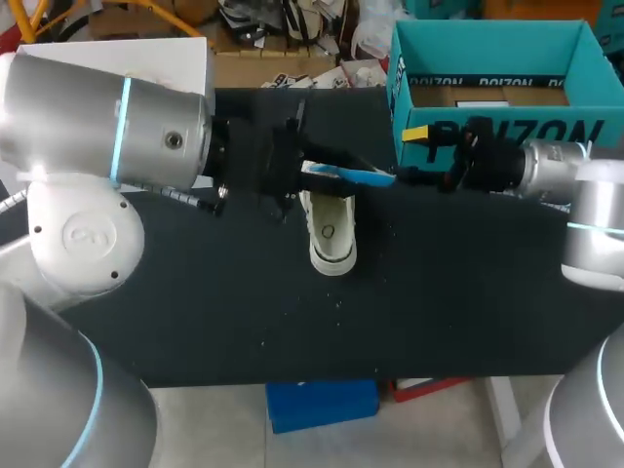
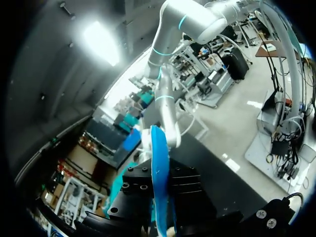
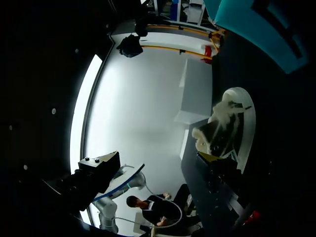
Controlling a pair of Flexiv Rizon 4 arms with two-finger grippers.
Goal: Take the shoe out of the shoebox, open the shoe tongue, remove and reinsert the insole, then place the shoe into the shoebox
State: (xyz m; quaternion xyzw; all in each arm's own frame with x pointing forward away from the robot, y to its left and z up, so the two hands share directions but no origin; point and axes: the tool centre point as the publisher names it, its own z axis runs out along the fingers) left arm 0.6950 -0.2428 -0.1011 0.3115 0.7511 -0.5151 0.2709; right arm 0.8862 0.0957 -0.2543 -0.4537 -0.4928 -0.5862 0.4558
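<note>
bench [image 1: 214,312]: black top, with wide bare room in front of the shoe and toward the near edge.
shoebox [image 1: 492,49]: teal, open on top, at the far right corner of the bench, close behind the right arm.
left arm [image 1: 107,122]: comes in from the left and lies level above the bench, wrist pointing toward the middle.
right arm [image 1: 551,166]: comes in from the right, level, in front of the shoebox's front wall.
shoe [image 1: 331,239]: white, upright on the bench near the middle, outside the shoebox, just under the left pincer.
left pincer [image 1: 292,171]: pinching the insole, fingers pressed on its two faces.
right pincer [image 1: 414,156]: seems spread, one yellow tip high; the other finger is dim.
insole [image 1: 351,175]: blue, held above the shoe, its free end reaching toward the right pincer.
</note>
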